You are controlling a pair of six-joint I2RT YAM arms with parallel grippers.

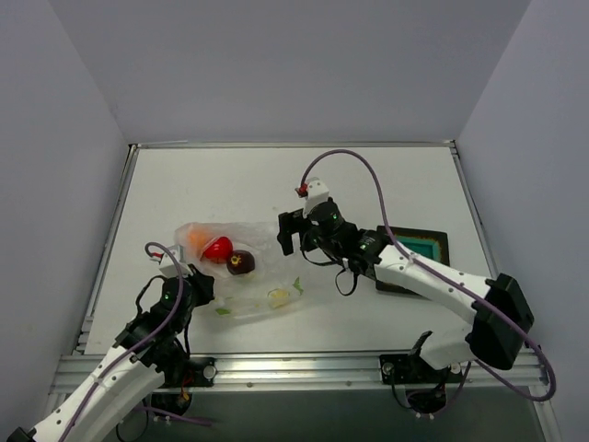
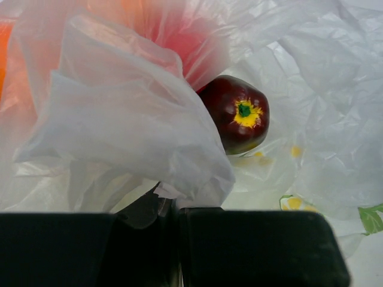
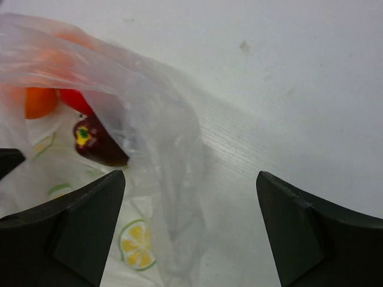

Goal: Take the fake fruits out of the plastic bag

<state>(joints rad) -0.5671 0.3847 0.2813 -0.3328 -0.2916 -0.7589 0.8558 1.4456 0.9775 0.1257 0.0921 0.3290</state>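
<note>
Top external: plastic bag [image 1: 260,296] lengthwise left-right

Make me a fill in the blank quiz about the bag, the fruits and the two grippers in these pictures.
1. The left gripper is ___ on a fold of the plastic bag.
2. The right gripper stands ___ and holds nothing.
3. The maroon fruit lies ___ the bag, next to the red fruit.
4. The black tray has a ___ centre.
Missing words: shut; open; inside; teal.
</note>
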